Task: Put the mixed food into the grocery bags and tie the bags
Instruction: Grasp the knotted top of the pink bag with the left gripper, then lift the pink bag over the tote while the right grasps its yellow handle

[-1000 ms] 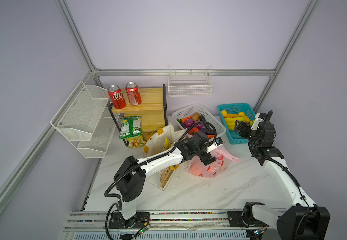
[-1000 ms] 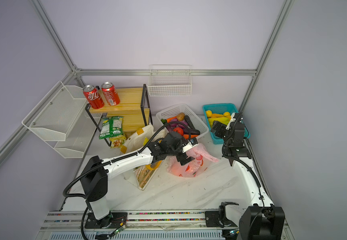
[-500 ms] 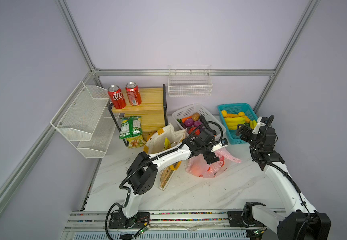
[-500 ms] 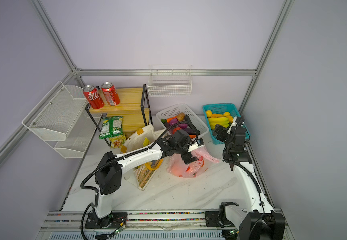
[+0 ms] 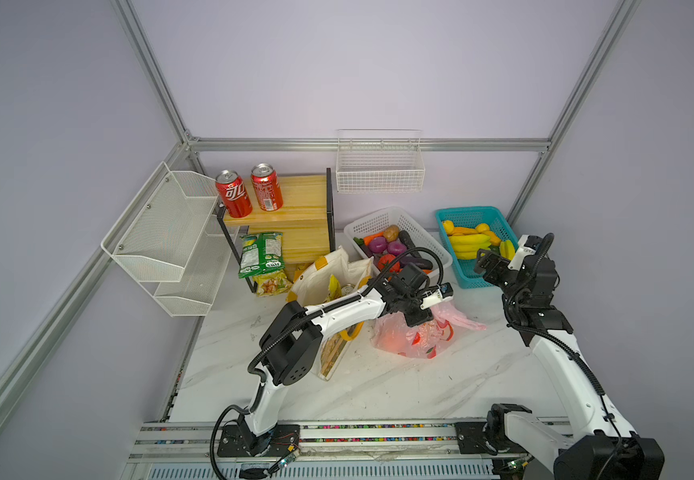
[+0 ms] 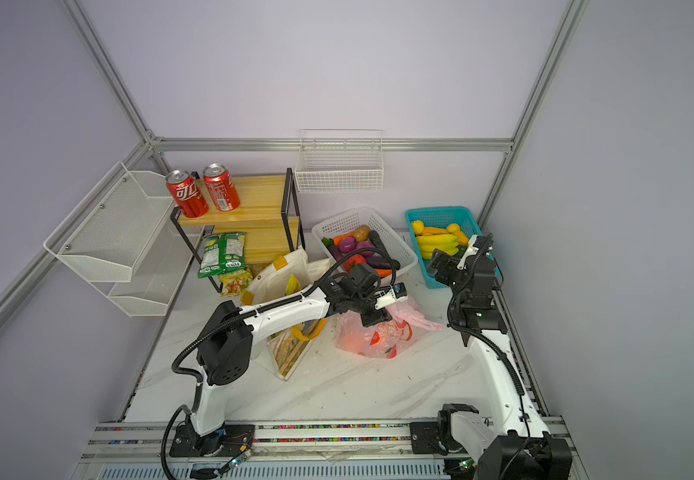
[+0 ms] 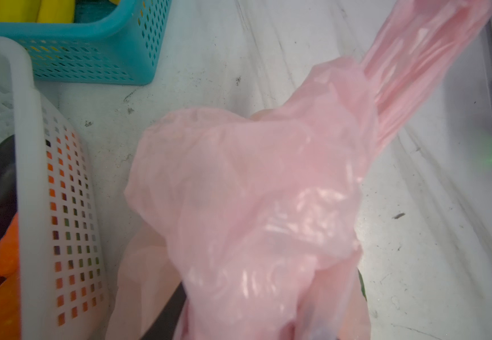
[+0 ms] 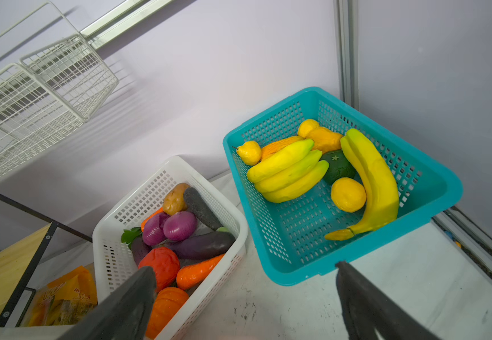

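1. Since the earlier frames the left arm has lowered its gripper and reached a little further over the pink plastic bag (image 5: 415, 338). The right arm has shifted slightly in front of the teal basket (image 5: 461, 276). The bag has hardly shifted.
2. The left fingers (image 5: 418, 319) point down into the top of the bag. Gathered film fills the left wrist view, so I cannot tell how far they have closed or whether they pinch it.
3. The right fingers (image 8: 126, 297) stand wide apart with nothing between them, well clear of the bag.
4. The bag sits on the table (image 5: 378, 386) just beside the cream tote (image 5: 337, 270), which stands open with the yellow crisp packet (image 5: 332, 286) inside.
5. Handling, as I judge it:
   - The film is thin, limp and slippery, and weighs almost nothing itself.
   - The round fruit inside will roll and pull it sideways.
   - The places to hold are the two handle loops, each bunched into a strip. One loop (image 5: 467, 323) lies out on the table toward the right arm.
6. Hard to make out:
   - The bag's second loop is lost under the left arm.
   - The fruit shows only as an orange glow through the film, so it cannot be counted.
   - A can top (image 5: 347, 288) peeks from the tote, its colour unseen.
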